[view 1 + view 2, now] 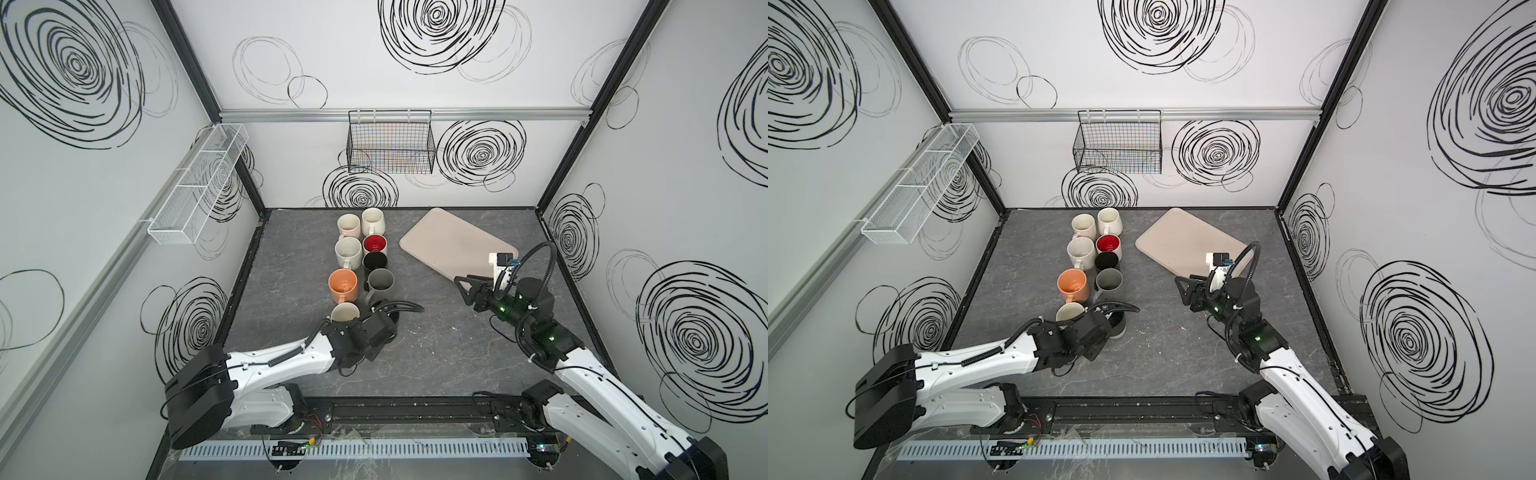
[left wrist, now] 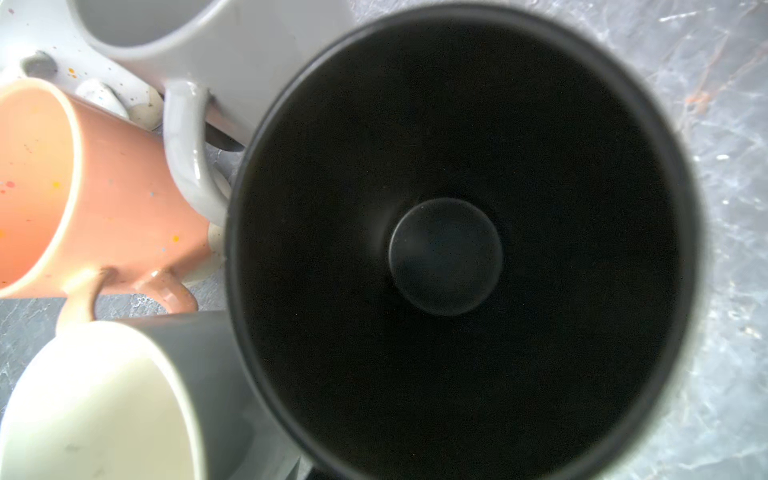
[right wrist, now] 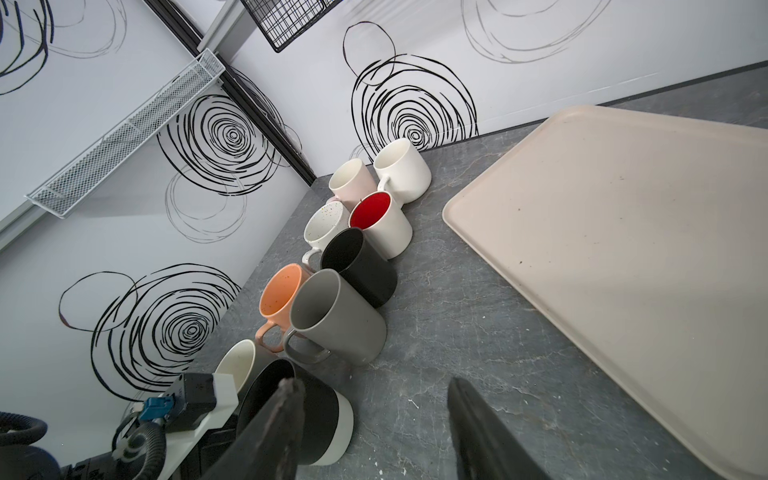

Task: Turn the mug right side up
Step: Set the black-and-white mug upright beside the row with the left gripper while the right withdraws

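The mug is black with a white base band. It stands upright, mouth up, at the near end of a double row of mugs, and shows in a top view. My left gripper sits low at the mug's near-left side, its camera looking straight down into it. Its fingers are hidden, shut on the mug. My right gripper hangs open over bare table to the right of the mug, in both top views, with nothing between its fingers.
Close around the mug stand a grey mug with a cream inside, an orange mug and a grey mug. Several more upright mugs stretch toward the back wall. A beige tray lies at the back right. A black wire basket hangs on the back wall.
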`<action>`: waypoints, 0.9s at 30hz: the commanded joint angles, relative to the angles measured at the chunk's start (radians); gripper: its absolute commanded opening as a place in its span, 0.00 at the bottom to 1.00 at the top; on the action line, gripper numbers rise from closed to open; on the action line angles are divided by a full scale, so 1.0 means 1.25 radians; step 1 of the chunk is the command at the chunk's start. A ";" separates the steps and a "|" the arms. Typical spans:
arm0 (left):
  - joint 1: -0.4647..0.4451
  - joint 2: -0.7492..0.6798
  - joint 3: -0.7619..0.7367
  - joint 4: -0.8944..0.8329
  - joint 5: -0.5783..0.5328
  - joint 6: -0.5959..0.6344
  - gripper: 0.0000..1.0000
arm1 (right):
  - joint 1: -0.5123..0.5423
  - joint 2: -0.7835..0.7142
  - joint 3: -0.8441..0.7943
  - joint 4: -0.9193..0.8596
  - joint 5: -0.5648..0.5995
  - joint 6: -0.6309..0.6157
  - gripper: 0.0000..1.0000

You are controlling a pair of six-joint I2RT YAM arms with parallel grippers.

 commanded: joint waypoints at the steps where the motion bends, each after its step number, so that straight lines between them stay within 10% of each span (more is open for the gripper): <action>1: 0.017 0.000 0.004 0.074 -0.028 -0.023 0.00 | -0.002 -0.004 -0.002 -0.006 0.014 -0.017 0.60; 14: 0.020 0.017 -0.011 0.088 -0.046 -0.041 0.38 | -0.007 -0.007 0.001 -0.021 0.034 -0.042 0.61; 27: 0.018 -0.115 0.074 -0.044 -0.036 -0.037 0.53 | -0.025 -0.004 -0.006 -0.041 0.217 -0.113 0.78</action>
